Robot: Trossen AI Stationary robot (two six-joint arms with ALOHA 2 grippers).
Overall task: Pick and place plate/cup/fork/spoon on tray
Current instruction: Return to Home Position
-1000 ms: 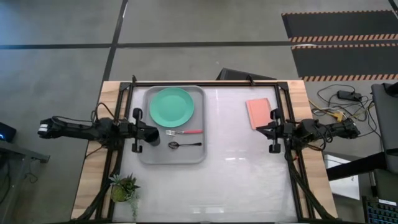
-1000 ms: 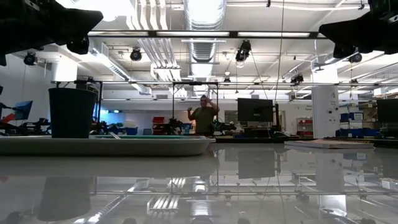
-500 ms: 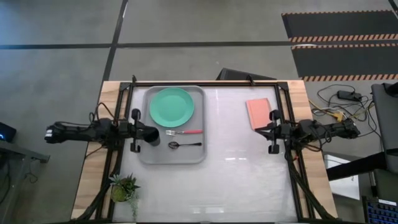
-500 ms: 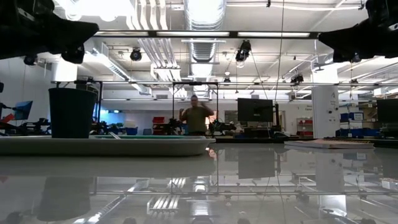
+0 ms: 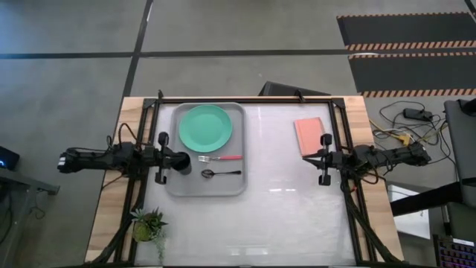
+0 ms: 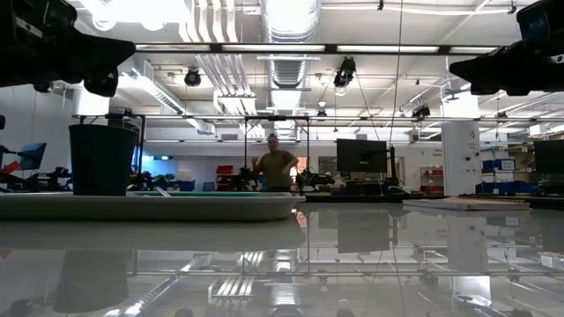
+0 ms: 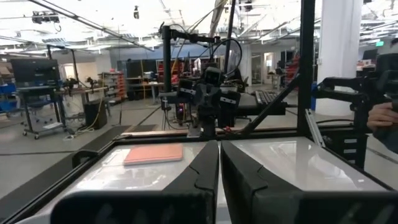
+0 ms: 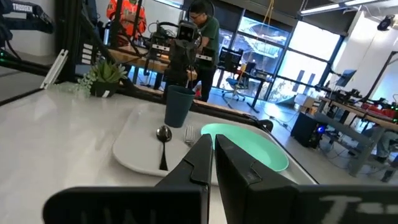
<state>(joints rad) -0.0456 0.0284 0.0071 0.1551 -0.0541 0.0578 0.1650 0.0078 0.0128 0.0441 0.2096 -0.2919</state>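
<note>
— Nearest the front edge?
— Found only a small potted plant (image 5: 147, 225) by the left front corner of the bench (image 5: 282, 201), well apart from the tray (image 5: 223, 186).
— And on the tray?
— Saw the spoon (image 5: 221, 173) first, lying crosswise, with the fork (image 5: 221, 158) just behind and parallel. Spotted the cup (image 6: 103, 158) upright at the tray's left edge, level with the fork. Found the plate (image 5: 205, 126) filling the far half.
— And the tools?
— Caught the left tool (image 7: 219, 144) raised at the tray's left rim, right beside the cup, fingers pressed together on nothing. Found the right tool (image 8: 212, 138) likewise closed and empty, over the bench's right side, just in front of a pink pad (image 5: 307, 135).
— Anything in the way?
— From bench level, could not make out the cutlery behind the tray's rim. Glimpsed a person (image 6: 273, 165) standing far beyond.
</note>
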